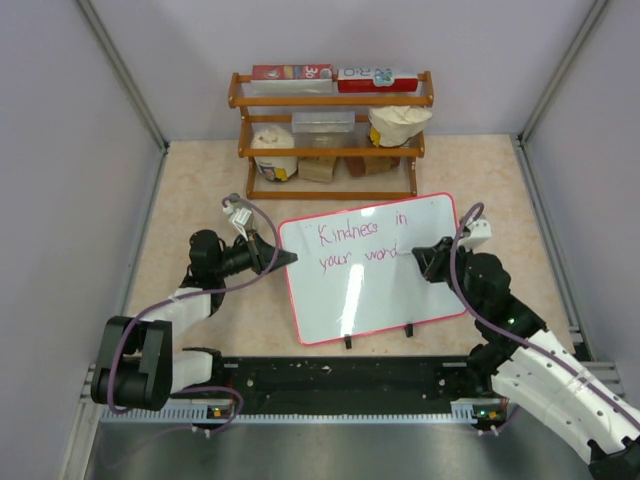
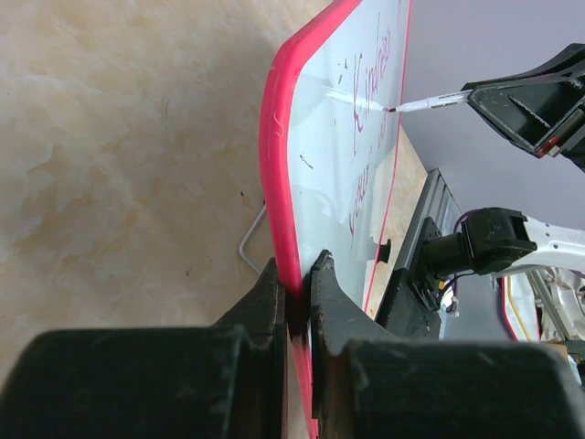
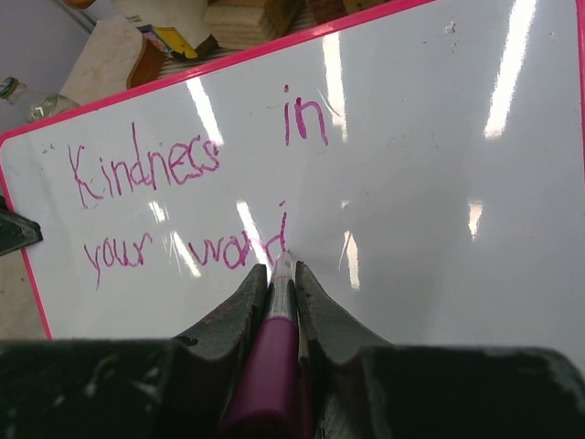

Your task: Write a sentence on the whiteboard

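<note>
Reading "Kindness in your word", sentence (image 3: pixel 148 170) on whiteboard (image 3: pixel 420 192), marker (image 3: pixel 274 352) touching

The right claw (image 3: pixel 280 276) pinches a magenta marker (image 3: pixel 271 366), its tip touching the whiteboard (image 3: pixel 439 238) where the sentence (image 3: pixel 151 169) reaches "word".
</note>
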Available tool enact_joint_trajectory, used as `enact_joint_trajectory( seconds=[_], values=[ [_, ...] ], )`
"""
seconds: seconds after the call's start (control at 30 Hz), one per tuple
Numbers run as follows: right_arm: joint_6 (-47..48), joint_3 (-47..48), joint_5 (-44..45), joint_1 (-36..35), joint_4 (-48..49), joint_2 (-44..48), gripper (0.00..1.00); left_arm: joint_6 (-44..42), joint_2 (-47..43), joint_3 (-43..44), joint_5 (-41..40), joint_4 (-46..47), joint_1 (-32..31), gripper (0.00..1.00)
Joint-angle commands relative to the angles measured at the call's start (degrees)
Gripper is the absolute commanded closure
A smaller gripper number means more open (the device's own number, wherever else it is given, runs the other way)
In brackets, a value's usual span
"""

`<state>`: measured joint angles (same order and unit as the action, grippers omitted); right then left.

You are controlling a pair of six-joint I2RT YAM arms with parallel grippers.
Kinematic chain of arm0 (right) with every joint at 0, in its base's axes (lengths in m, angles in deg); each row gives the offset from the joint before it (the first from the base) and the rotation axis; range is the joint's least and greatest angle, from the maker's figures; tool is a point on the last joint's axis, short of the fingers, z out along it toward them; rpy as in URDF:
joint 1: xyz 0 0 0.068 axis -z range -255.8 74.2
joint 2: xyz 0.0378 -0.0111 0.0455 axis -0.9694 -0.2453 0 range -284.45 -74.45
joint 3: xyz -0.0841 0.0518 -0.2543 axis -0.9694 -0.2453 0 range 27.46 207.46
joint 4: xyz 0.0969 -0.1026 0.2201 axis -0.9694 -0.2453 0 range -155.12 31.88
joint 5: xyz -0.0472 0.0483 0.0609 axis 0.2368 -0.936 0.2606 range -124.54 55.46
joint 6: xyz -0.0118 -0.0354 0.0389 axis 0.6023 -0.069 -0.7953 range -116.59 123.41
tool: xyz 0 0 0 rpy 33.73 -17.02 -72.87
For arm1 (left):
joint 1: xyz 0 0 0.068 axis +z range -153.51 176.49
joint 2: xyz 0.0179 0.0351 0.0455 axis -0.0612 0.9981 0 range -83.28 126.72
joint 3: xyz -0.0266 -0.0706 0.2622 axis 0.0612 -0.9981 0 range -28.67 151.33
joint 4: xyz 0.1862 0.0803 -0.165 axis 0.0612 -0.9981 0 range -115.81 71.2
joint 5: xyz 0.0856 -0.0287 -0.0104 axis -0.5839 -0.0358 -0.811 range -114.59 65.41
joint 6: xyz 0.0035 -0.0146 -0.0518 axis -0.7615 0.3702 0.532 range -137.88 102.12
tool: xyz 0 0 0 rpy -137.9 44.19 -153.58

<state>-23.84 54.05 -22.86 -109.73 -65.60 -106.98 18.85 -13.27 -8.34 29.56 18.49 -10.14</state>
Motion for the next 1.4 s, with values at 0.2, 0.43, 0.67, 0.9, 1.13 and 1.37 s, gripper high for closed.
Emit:
enact_joint_trajectory(
  seconds=[0.2,0.43,0.67,0.9,1.13,1.37],
  values=[
    [0.0,-0.9,0.4,0.6,-3.0,1.2,1.00,-11.6,1.1,-1.2,-8.0,-1.2,-0.5,1.00],
    [0.1,-0.3,1.5,0.5,-3.5,1.6,1.00,-11.6,1.1,-1.2,-8.1,-1.1,-0.5,1.00],
    [0.7,2.5,2.2,0.5,-2.0,0.5,1.00,-11.6,1.0,-1.1,-8.1,-1.1,-0.5,1.00],
    [0.8,4.1,2.7,0.5,-0.2,0.6,1.00,-11.6,1.0,-1.2,-8.1,-1.2,-0.5,1.00],
    [1.3,5.4,4.0,0.5,0.5,-0.2,1.00,-11.6,1.0,-1.2,-8.0,-1.1,-0.5,1.00],
    [1.1,4.8,4.4,0.5,1.5,-1.0,1.00,-11.6,1.0,-1.1,-8.1,-1.2,-0.6,1.00]
  ],
)
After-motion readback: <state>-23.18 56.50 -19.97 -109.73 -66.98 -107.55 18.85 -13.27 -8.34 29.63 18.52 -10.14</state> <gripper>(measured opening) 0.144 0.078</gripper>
